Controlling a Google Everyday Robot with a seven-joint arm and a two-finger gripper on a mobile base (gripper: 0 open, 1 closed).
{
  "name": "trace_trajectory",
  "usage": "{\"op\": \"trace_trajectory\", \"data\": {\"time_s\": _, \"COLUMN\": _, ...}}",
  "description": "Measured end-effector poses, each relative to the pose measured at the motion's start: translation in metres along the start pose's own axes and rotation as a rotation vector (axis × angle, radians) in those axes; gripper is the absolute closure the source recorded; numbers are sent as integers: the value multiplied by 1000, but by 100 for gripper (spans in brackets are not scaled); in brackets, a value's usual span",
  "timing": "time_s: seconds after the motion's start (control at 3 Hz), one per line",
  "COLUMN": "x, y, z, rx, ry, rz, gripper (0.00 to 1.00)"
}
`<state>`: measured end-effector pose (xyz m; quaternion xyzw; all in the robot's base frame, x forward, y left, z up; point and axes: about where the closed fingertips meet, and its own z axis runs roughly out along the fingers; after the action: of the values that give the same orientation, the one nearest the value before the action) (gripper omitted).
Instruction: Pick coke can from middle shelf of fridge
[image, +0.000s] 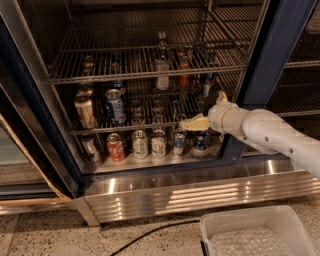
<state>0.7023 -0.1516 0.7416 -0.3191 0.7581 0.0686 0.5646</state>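
- Your gripper (192, 122) hovers at the front bar of the middle shelf (130, 129), toward its right end, likely lined up to reach in. It is fully open, and nothing shows in it.
- The coke can (184, 77) stands farther back, at the gripper's 12 o'clock: red, silver-rimmed, upright, untouched.

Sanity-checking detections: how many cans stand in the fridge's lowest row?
6, left to right: silver can, coke can, white can, red-and-white can, two blue cans just below the gripper. More may hide behind.
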Motion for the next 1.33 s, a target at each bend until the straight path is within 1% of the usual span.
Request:
{"op": "trace_trajectory", "data": {"time_s": 0.33, "x": -7, "y": -5, "z": 12, "rx": 33, "ry": -21, "rz": 2, "gripper": 0}}
{"op": "trace_trajectory", "data": {"time_s": 0.67, "x": -18, "y": -16, "z": 31, "rx": 87, "ry": -67, "rz": 13, "gripper": 0}}
{"op": "trace_trajectory", "data": {"time_s": 1.0, "x": -39, "y": -32, "z": 53, "rx": 153, "ry": -130, "rz": 27, "gripper": 0}}
{"op": "trace_trajectory", "data": {"time_s": 1.33, "x": -39, "y": -31, "z": 53, "rx": 152, "ry": -130, "rz": 28, "gripper": 11}}
